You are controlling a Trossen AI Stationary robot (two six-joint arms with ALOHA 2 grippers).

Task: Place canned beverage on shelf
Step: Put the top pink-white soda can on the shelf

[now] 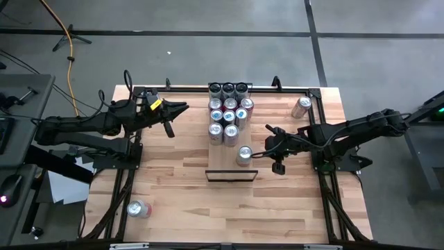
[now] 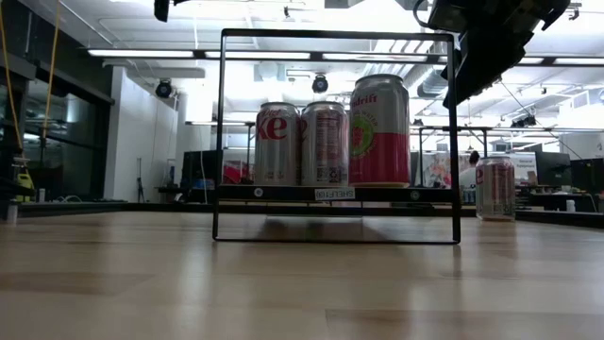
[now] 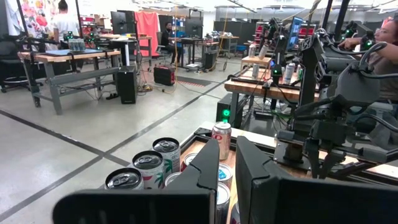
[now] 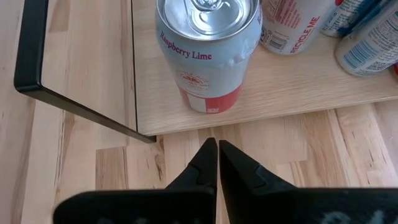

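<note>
High view: shelf lies mid-table, long and pale, black bar at its near short end. A cluster of cans fills its far part; one raspberry-lime can stands alone near the front, on the shelf's right edge. Right gripper sits just beside that can, fingers pressed together, holding nothing. Left gripper waits to the left of the can cluster, also pinched shut and empty. Two loose cans remain on the tabletop: one at the far right, one standing at the near left.

Low view: the can stands upright on the raised shelf board, beside two others. Placement looks done; the sensible move is to draw the right arm straight back and up, so the fingers cannot clip the can, which sits close to the edge.

Left wrist view: closed fingers over silver can tops.

Right wrist view: fingertips closed, apart from the can. It is pale silver-grey with a red band at its base, "Raspberry Lime" lettering and tab-top lid, upright, near the shelf's corner.
</note>
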